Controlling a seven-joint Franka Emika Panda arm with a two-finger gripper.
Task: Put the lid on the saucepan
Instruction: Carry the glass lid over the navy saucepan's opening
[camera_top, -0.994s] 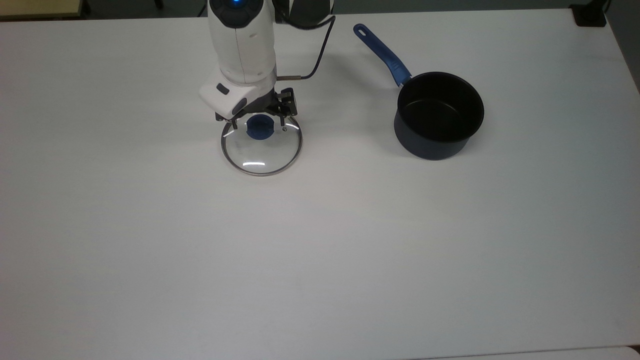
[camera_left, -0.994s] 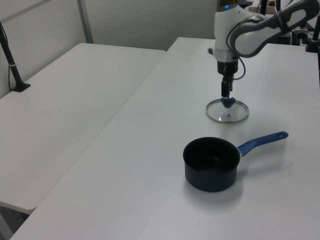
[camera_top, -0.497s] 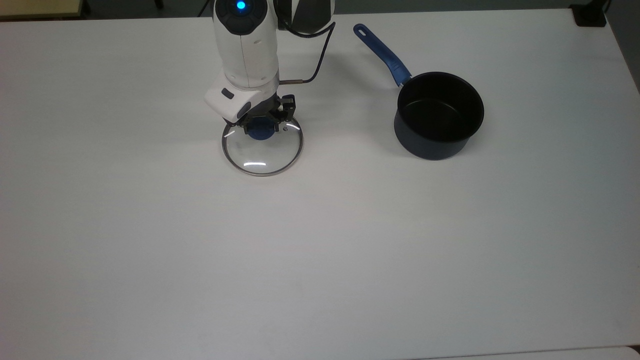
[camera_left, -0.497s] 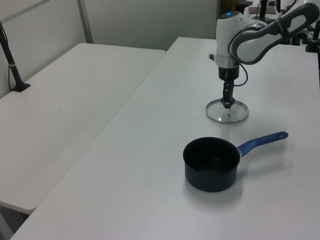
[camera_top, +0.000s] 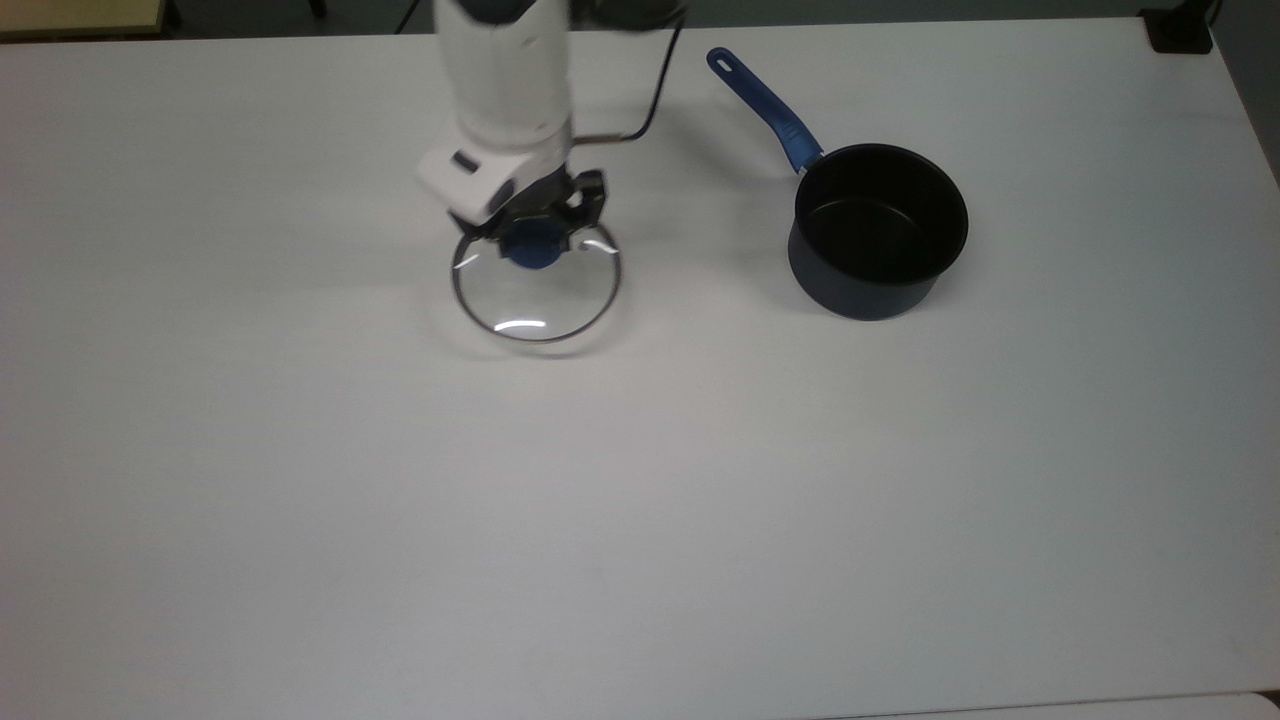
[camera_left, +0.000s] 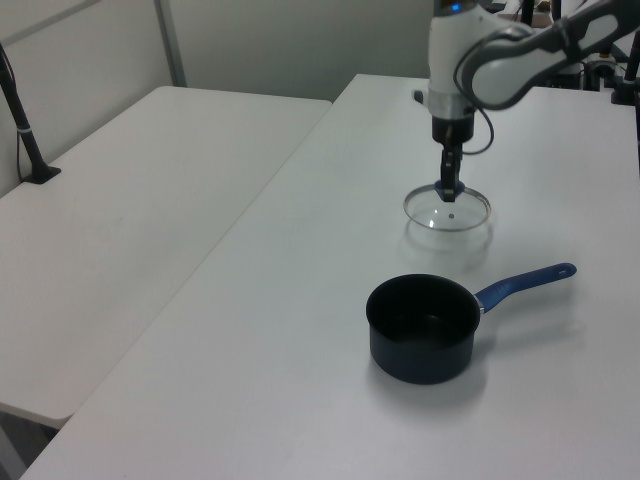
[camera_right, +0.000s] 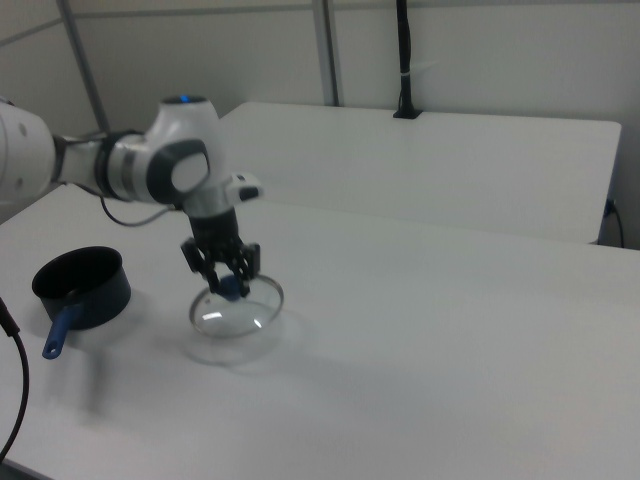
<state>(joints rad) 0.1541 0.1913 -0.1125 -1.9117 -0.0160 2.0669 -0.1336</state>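
Note:
The lid is a clear glass disc with a metal rim, and it hangs level just above the white table, casting a faint shadow. My gripper is shut on its blue knob. The left view shows the lid below the gripper. The right view shows the lid raised under the gripper. The saucepan stands empty to the top view's right of the lid, with its blue handle pointing up-left. It also appears in the left view and the right view.
A black cable loops off the arm's wrist. A black block sits at the table's top-right corner in the top view. A second white table with a black post adjoins on the left view's left.
The gripper came down, shut on the blue knob and lifted the lid off the table. The lid has shifted slightly toward the top view's right. The saucepan has not moved.

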